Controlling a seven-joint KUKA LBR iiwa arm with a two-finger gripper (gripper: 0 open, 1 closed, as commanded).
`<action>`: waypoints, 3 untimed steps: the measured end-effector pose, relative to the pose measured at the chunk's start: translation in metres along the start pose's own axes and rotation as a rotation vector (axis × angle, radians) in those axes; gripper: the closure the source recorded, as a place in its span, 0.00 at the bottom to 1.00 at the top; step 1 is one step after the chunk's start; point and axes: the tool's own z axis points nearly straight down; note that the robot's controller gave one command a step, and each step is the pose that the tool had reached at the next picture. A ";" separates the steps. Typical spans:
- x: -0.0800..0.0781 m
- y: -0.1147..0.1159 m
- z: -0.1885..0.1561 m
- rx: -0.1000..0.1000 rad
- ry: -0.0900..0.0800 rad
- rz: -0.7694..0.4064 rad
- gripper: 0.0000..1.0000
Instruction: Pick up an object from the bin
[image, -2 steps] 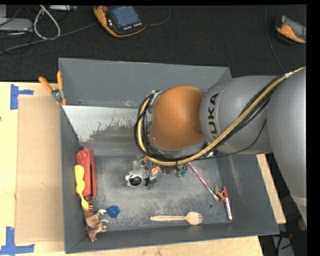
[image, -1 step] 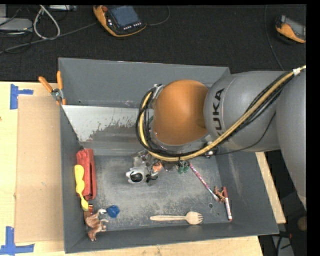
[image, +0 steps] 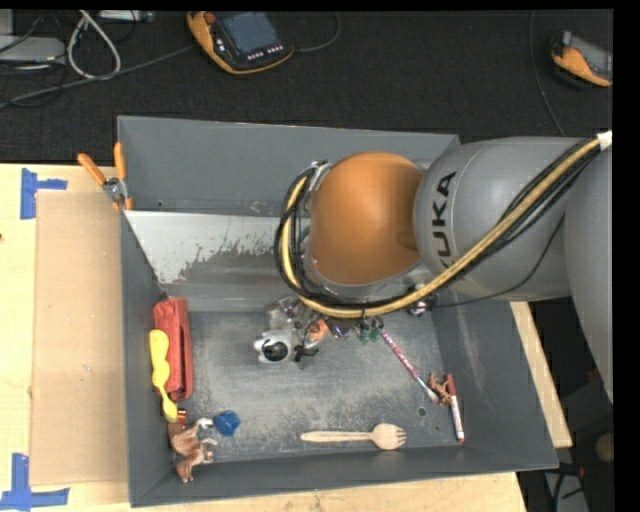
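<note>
Grey metal bin (image: 200, 165), few loose things. The jaws sit low at mid-floor under the orange wrist cover (image: 365, 215); their opening cannot be told. A small white-and-black round thing (image: 272, 348) lies just beside them. It probably needs centring between them before any lift.

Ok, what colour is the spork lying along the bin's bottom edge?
The spork is pale tan, clearest in the camera view.

**Robotics lab, bin-picking rig**

Looks like a robotics lab, not a home or shop. Marked by a grey industrial arm (image: 500, 170) lettered KUKA, looped with yellow and black cables (image: 289, 240), reaching into a grey metal bin (image: 300, 160). Backed by a black mat (image: 400, 70) strewn with loose cords (image: 90, 50) and an orange-cased handheld unit (image: 240, 38) with a screen.
</note>
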 end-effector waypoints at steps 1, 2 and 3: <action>-0.001 0.000 -0.011 0.000 -0.002 0.003 1.00; -0.001 0.001 -0.028 -0.001 -0.001 0.005 1.00; 0.000 0.002 -0.057 -0.002 0.003 0.007 1.00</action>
